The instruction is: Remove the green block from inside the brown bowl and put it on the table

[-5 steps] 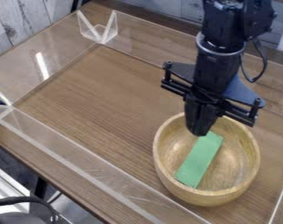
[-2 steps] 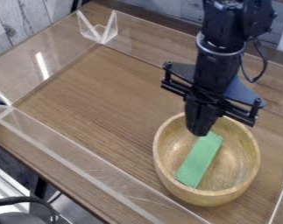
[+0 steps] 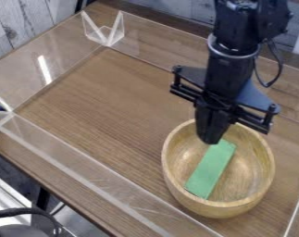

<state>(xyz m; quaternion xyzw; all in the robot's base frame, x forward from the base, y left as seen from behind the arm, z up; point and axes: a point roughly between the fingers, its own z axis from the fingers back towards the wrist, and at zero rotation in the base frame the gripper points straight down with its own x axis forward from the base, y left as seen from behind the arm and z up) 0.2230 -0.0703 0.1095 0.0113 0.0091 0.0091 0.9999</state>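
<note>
The green block (image 3: 211, 172) lies slanted inside the brown bowl (image 3: 255, 196), which stands at the front right of the table (image 3: 108, 102). The block's lower end rests near the bowl's front wall and its upper end points to the back. My black gripper (image 3: 214, 137) reaches straight down into the bowl, fingers together, tips right at the block's upper end. The fingers look shut; I cannot tell whether the thin end of the block is pinched between them. The block still rests in the bowl.
Low clear acrylic walls (image 3: 68, 155) run along the table's front and left edges. A small clear acrylic piece (image 3: 105, 30) stands at the back left. Bare wood tabletop spreads to the left of the bowl.
</note>
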